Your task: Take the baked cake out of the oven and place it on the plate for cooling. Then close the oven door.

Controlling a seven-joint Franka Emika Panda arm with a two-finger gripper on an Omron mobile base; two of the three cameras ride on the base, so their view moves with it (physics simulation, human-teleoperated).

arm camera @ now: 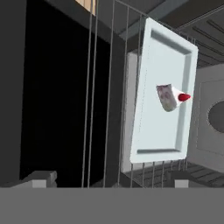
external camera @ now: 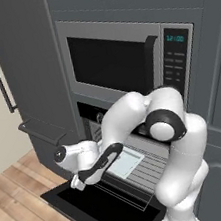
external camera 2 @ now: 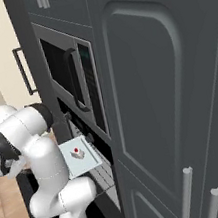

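Left base view: microwave (external camera: 125, 59) above oven (external camera: 123, 146); oven door (external camera: 97, 205) dropped open at 7 o'clock, wood floor (external camera: 16, 208) below. Pale tray (external camera: 125, 162) on pulled-out rack (external camera: 152, 169).
Right base view: white arm bends over tray (external camera 2: 82, 159); small cake piece (external camera 2: 77, 153) on it.
Hand view: claw (arm camera: 109, 178) tips apart, holding nothing; white cake (arm camera: 168, 97) with red top at 2 o'clock on tray.

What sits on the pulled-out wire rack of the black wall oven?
A pale rectangular tray rests on the wire rack, carrying a small white cake piece with a red topping. The rack's bars beneath the tray are covered. The open oven door lies below.
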